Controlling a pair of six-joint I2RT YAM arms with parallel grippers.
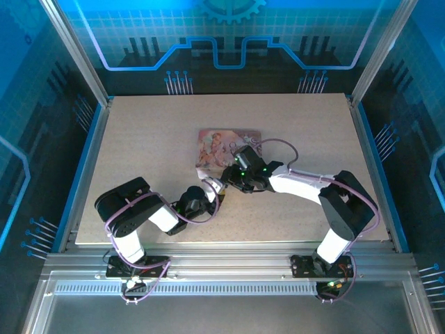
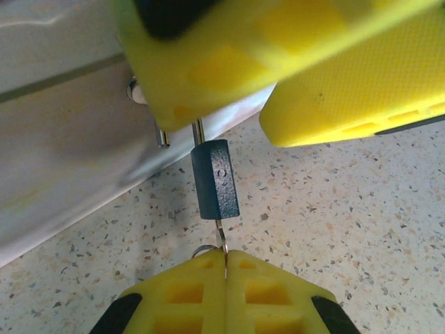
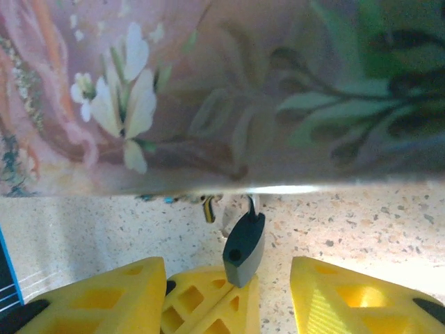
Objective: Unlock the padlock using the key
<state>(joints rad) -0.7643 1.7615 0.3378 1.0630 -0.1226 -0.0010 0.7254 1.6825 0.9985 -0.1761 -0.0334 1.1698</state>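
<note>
padlock (image 2: 215, 179) at tin (image 3: 208, 90) edge, left tool (image 2: 226, 268) clenched on key (image 2: 220, 236), right tool (image 3: 224, 278) released

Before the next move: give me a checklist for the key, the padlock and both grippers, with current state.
1. Left gripper shut on the key: ok.
2. Key meets the bottom of the padlock: ok, it looks seated in the keyhole.
3. Right gripper steadying the padlock: not ok. The jaws are open and the padlock body stands free between them.
4. Shackle released: cannot tell. Its top is hidden behind a yellow finger.
5. Padlock free of the tin: cannot tell. It sits right at the tin's edge.
</note>
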